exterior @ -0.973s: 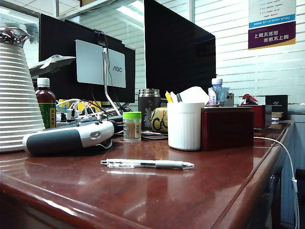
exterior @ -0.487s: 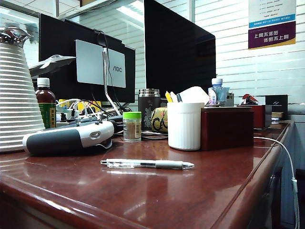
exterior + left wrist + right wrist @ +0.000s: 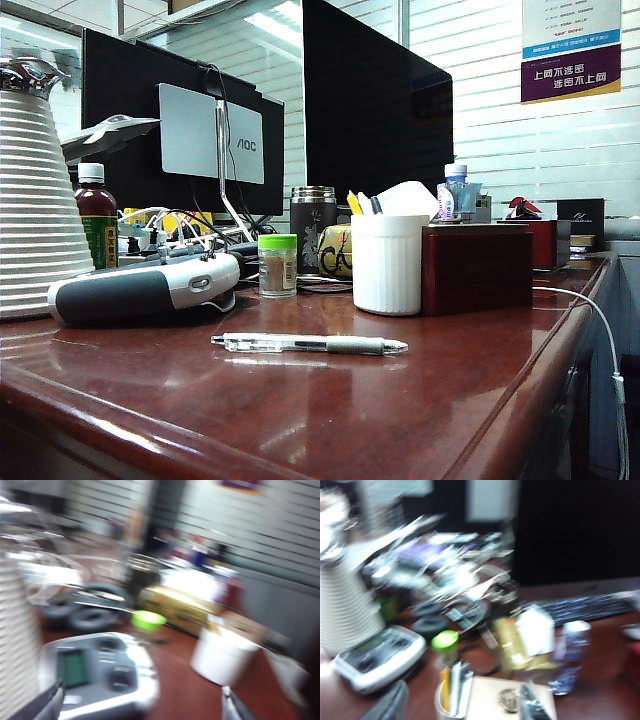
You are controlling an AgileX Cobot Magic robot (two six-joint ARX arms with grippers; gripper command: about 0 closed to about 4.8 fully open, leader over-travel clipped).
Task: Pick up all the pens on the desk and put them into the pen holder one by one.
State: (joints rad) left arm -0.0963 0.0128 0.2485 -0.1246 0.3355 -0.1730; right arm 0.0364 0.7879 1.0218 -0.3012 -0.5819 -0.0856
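The pen [image 3: 310, 344] lies flat on the desk [image 3: 420, 400], in the open foreground of the exterior view, its pointed tip aimed toward the right of that view. The pen holder [image 3: 389, 264] stands upright behind the pen, with a dark red box [image 3: 477, 268] just beside it. Neither arm appears in the exterior view.

Left gripper [image 3: 140, 705]: only the two fingertips show at the frame edge, and they stand well apart with nothing between them. The view is blurred. Ahead of the left gripper, near one fingertip, sits a grey and white device [image 3: 97, 672]; beyond the other fingertip stands the pen holder [image 3: 222, 655]. A green-capped jar [image 3: 148, 622] lies farther ahead, between the two. The pen is not visible here.

Right gripper [image 3: 462, 705]: the fingertips are partly open and empty, hanging above the desk clutter. Directly below and between them are the pen holder [image 3: 451, 695], seen from above with yellow-topped pens inside, and the box lid [image 3: 490, 697]. Farther out lie the green-capped jar [image 3: 445, 641], the grey and white device [image 3: 380, 656] and a water bottle [image 3: 570, 652]. This view is also blurred, and the pen cannot be made out in it.
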